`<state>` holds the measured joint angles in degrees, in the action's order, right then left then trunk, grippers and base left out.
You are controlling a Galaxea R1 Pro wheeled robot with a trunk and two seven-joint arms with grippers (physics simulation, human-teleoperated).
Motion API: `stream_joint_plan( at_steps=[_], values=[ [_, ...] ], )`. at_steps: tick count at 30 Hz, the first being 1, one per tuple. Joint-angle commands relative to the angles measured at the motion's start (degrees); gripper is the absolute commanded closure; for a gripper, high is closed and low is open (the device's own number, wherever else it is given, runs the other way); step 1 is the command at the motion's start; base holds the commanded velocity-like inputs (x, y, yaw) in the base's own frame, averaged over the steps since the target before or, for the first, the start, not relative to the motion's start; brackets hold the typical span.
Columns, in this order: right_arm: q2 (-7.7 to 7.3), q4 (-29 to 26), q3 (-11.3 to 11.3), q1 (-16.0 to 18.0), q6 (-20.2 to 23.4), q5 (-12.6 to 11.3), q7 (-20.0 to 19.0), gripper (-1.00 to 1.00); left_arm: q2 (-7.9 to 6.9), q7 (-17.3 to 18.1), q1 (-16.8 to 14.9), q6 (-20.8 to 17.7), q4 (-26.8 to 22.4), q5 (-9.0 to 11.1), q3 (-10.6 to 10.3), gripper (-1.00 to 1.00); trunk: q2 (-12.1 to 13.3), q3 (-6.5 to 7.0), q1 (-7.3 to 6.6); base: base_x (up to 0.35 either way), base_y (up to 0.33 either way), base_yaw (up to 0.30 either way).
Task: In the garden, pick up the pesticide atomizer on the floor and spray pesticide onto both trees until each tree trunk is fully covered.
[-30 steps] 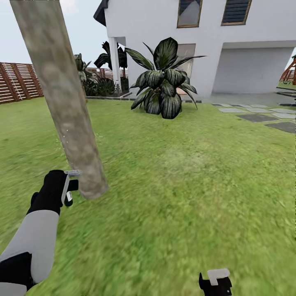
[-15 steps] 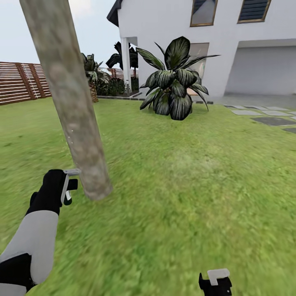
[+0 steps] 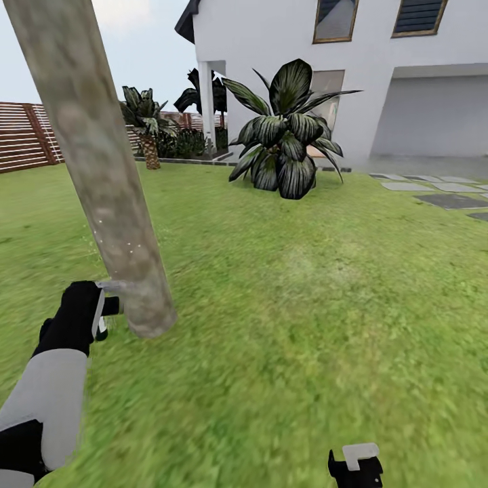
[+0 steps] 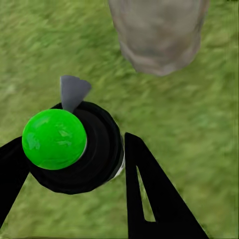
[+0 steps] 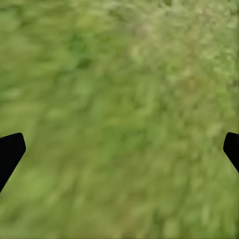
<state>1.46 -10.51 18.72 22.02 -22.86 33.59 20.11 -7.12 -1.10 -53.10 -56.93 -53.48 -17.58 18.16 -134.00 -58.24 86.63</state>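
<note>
Risk: uneven coverage. Left gripper [image 4: 74, 164] jaws grip the pesticide atomizer [image 4: 69, 144] just beside the tree trunk [image 3: 112, 203] base (few white specks show); nozzle may miss upper bark. Right gripper [image 5: 119, 149] jaws spread wide, empty, over lawn [image 3: 305, 305].

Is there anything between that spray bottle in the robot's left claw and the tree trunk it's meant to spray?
Nothing visible. The left claw holds the spray bottle right beside the base of the tree trunk, with only bare grass between them.
</note>
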Motion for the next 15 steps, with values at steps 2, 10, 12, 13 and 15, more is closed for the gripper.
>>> stream_joint_plan(
  at_steps=[2, 10, 12, 13, 15],
  values=[
    [0.03, 0.04, 0.44, 0.04, -0.16, 0.60, 0.20, -1.00, -2.31, 0.13, -0.08, -0.20, 0.57, 1.01, -0.12, 1.00, -0.02, -0.05, -0.01, 0.004, -0.004, 0.000],
    [0.03, 0.05, 0.44, 0.04, -0.17, 0.65, 0.15, -1.00, 3.04, 0.23, -1.04, -0.45, 0.77, 1.15, -0.64, 1.00, -0.02, -0.05, -0.01, 0.000, 0.000, 0.000],
    [0.03, 0.05, 0.44, 0.04, -0.17, 0.65, 0.15, -1.00, 2.36, 0.23, -0.98, -0.59, 0.79, 1.13, -0.77, 1.00, -0.02, -0.05, -0.01, 0.000, 0.000, 0.000],
    [0.03, 0.05, 0.44, 0.04, -0.17, 0.63, 0.14, -1.00, 1.80, 0.22, -0.84, -0.61, 0.81, 1.09, -0.67, 1.00, -0.02, -0.05, -0.01, 0.000, 0.000, 0.000],
    [0.03, 0.05, 0.44, 0.04, -0.16, 0.64, 0.13, -1.00, -2.16, 0.29, -0.19, -0.64, 0.89, 1.22, -0.59, 1.00, -0.02, -0.05, -0.01, 0.000, 0.000, 0.000]
  ],
)
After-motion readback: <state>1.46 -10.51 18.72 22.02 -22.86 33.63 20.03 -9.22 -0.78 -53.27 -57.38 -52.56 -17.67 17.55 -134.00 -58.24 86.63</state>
